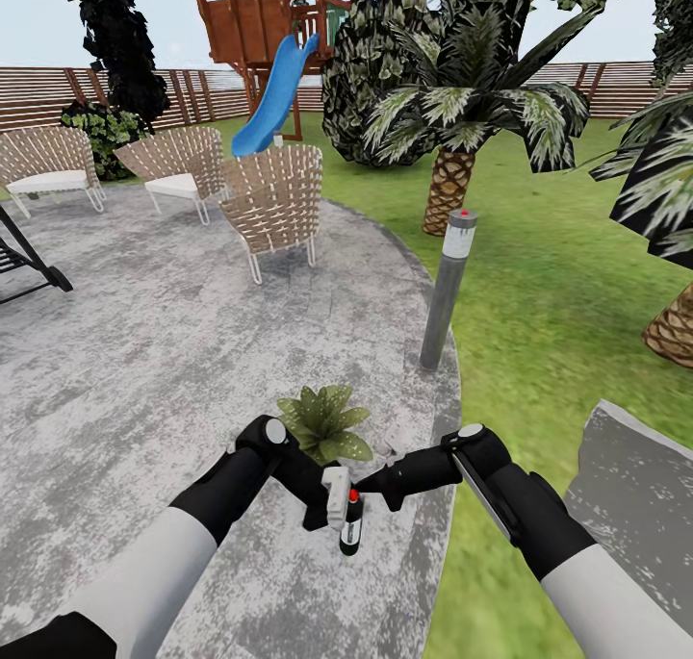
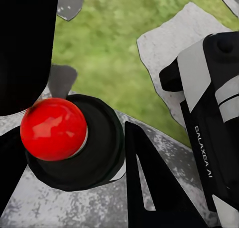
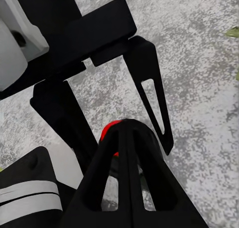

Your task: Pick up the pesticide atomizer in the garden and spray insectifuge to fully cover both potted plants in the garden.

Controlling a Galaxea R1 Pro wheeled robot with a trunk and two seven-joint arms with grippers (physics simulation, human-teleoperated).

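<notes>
Pesticide atomizer [image 1: 350,525] is held upright above the stone patio [image 1: 144,351], between the left gripper's [image 1: 322,505] jaws; right gripper's [image 1: 377,483] jaws state unclear.

Flat, even daylight fills the rendered garden, with only a faint soft shadow beside the pesticide atomizer [image 2: 69,138], a small glossy highlight on its red top, smeared low-detail lawn [image 1: 539,284], and straight lines bowing toward the edges.
</notes>
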